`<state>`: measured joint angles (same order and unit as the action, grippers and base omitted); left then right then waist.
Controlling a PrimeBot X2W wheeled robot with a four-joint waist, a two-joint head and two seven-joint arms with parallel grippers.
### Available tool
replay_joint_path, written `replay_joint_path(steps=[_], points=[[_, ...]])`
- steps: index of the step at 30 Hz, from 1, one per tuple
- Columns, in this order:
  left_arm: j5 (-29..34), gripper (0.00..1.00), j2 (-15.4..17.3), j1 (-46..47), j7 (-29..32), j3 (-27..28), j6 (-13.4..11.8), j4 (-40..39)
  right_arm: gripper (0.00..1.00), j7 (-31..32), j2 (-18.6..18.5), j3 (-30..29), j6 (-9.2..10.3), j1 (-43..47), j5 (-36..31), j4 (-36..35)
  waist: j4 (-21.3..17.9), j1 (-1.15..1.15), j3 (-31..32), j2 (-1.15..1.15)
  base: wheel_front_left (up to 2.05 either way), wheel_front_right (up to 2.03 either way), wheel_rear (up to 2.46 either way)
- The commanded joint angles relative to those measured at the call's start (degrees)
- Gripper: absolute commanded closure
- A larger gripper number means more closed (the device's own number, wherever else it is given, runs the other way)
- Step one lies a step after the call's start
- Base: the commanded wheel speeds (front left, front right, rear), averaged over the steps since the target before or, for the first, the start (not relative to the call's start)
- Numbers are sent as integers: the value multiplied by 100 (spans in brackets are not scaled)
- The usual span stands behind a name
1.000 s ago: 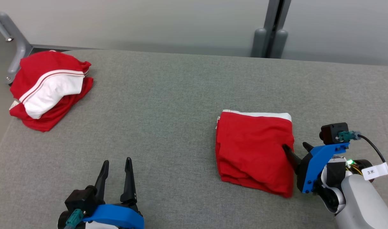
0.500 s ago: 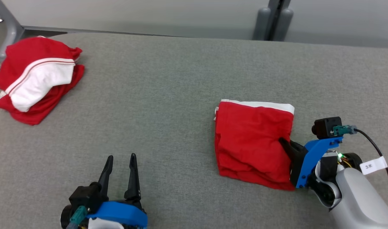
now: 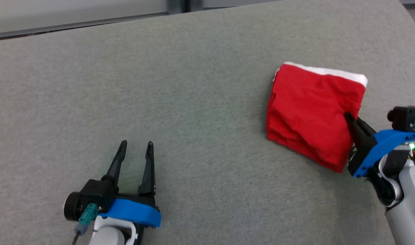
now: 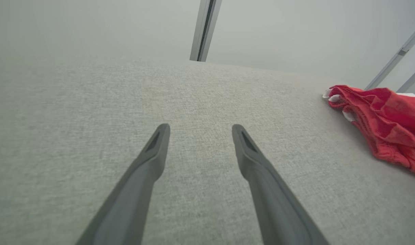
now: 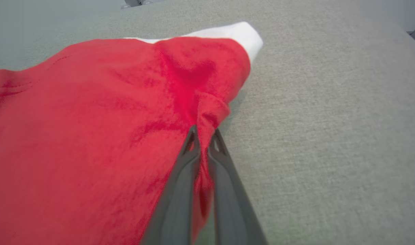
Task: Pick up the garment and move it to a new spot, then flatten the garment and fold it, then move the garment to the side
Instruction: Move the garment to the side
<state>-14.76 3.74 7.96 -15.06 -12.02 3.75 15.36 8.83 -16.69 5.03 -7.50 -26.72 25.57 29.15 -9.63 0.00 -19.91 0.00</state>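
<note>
Pinching the garment [image 3: 309, 109], seemingly its edge, the right gripper [image 5: 203, 132] sits closed

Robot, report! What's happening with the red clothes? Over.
Right gripper shut on folded red-and-white fabric garment. Left gripper open, empty. Grey fabric surface: nothing blocking.

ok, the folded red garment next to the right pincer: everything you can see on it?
The red garment is soft, thin cloth folded into a rough rectangle of several stacked layers, with a white band along its far edge. It lies wrinkled on the grey fabric surface, to the robot's right. The right pincer is shut on a bunched ridge of cloth at its right edge; nothing else touches it.
</note>
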Motion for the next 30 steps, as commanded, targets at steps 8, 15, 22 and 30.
replay_joint_path(steps=[8, 15, 22, 30], points=[[179, 0, 223, 331, 166, -199, 69, -176, 100, -362, 190, -450, 1, 130, -150, -87, -798, 0, -208, 0, 0, 0, 0], [227, 0, 300, 462, 290, -287, 73, -330, 100, -363, 48, -586, 1, -388, -451, 305, -628, 0, -427, 0, 0, 0, 0], [222, 0, 372, 529, 338, -295, 32, -463, 100, -138, -539, -805, 1, -1232, -739, 1001, -74, 0, -636, 0, 0, 0, 0], [178, 0, 406, 445, 326, -306, -44, -560, 100, 127, -1226, -1125, 1, -2036, -1248, 1637, 363, 0, -824, 0, 0, 0, 0]])
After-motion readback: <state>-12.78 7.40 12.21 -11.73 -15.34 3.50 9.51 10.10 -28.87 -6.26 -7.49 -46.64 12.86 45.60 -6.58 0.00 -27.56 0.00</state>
